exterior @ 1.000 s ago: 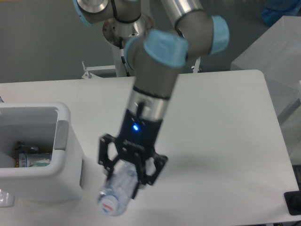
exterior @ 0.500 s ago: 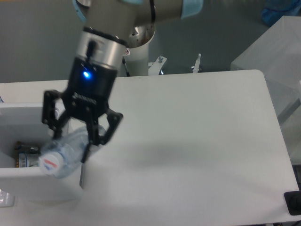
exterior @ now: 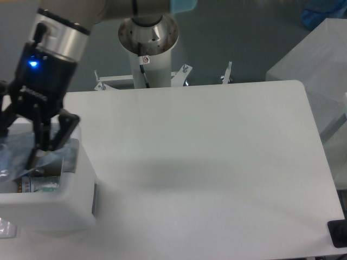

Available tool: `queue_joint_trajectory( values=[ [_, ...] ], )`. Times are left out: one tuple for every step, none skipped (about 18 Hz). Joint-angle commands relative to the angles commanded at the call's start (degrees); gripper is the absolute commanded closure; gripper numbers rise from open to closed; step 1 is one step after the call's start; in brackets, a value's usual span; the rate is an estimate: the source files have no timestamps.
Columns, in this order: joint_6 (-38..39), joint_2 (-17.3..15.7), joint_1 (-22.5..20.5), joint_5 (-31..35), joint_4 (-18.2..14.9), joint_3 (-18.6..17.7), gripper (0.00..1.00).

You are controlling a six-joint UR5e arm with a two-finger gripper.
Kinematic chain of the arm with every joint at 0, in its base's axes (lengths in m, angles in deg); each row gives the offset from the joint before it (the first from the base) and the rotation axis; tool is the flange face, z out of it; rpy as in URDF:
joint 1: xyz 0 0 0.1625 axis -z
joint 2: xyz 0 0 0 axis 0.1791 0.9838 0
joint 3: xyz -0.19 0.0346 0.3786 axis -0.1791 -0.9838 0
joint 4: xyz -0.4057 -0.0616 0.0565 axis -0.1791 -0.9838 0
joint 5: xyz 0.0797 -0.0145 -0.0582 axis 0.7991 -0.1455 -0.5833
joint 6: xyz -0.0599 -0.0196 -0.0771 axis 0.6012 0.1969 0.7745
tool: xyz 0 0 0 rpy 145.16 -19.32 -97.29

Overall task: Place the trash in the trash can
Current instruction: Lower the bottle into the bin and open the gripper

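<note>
- The gripper (exterior: 24, 143) hangs over the open top of the trash can (exterior: 76, 208) at the left edge of the view. Its body is black, with a lit blue indicator, below a brushed-metal wrist cylinder.
- The black fingers (exterior: 60, 130) are clamped on the bottle (exterior: 21, 157); one finger stands on either side of the clear body.
- The bottle is see-through, crinkled plastic with pale reflections. It lies above the bin's opening, partly below the rim line, not resting on the table (exterior: 217, 162).
- The bottle's long axis is close to level and slightly tilted, running from the right finger down toward the left edge of the frame. Its left end is cut off by the frame, so the cap end cannot be told.
- The trash can is a white, boxy plastic bin with rounded corners and a grey strip along its right rim. Inside it, a labelled item (exterior: 40, 184) with green and white print lies at the bottom.
- A thin clear wrapper (exterior: 6, 228) lies on the table just beside the bin's lower left corner.
- The table is matte white with rounded corners.
- The arm's base column (exterior: 147, 49) stands behind the table's far edge.
</note>
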Motion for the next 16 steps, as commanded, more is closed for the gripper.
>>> queue_joint_trajectory(
  values=[
    [0.70,0.18,0.79,0.09,0.00,-0.09,0.36],
    [0.80,0.27,1.15,0.26,0.00,-0.26,0.36],
    [0.88,0.44,1.24,0.35,0.09,-0.35,0.36],
    [0.89,0.53,1.41,0.52,0.09,-0.52,0.35],
    [0.80,0.53,1.50,0.61,0.09,-1.31,0.35],
    [0.71,0.44,1.50,0.61,0.17,-2.10,0.35],
    [0.71,0.53,1.50,0.79,0.18,-2.54,0.35],
    [0.71,0.53,1.50,0.88,0.18,-3.07,0.34],
    [0.54,0.44,1.50,1.40,0.18,-4.12,0.32],
    [0.27,0.27,1.42,2.45,0.18,-5.26,0.29],
    [0.18,0.18,1.50,3.33,0.18,-5.97,0.23],
    [0.18,0.18,1.50,4.03,0.18,-6.24,0.14],
    [0.70,0.18,1.50,4.39,0.18,-6.41,0.01],
    [0.97,0.18,1.50,4.57,0.18,-6.42,0.00],
    [1.58,0.18,1.50,4.66,0.18,-6.50,0.00],
    [2.55,0.18,1.50,4.66,0.18,-6.42,0.00]
  ],
)
